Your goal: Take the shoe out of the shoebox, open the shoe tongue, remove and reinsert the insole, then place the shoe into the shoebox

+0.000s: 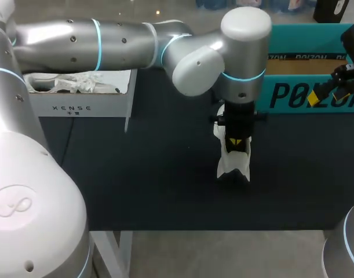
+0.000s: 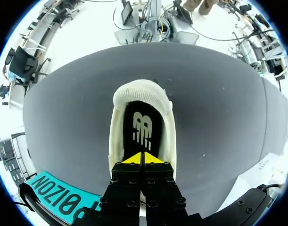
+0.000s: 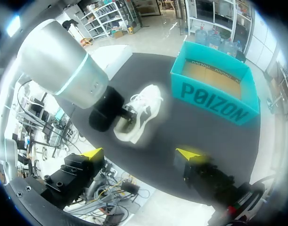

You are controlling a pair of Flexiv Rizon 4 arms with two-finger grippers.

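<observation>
Shoe [image 1: 233, 165] stands mid-table [image 1: 136, 185] directly under the left gripper [image 2: 143, 159], whose closed tips sit inside it at the insole [image 2: 141, 125], hold unclear; box [image 1: 304, 95] at the shoe's 2 o'clock; right gripper [image 3: 140, 153] spread wide, empty.

Counted on the table [image 1: 165, 191]: 1 white shoe [image 1: 233, 165], 1 black insole [image 2: 141, 129] in it, 1 teal shoebox [image 3: 214, 106] and 1 white box [image 1: 78, 108]. Crumpled packing [image 1: 78, 84] sat in the white box, piece count unclear. There were 2 grippers, left gripper [image 2: 143, 157] and right gripper [image 3: 141, 153], with 2 yellow tips each.
</observation>
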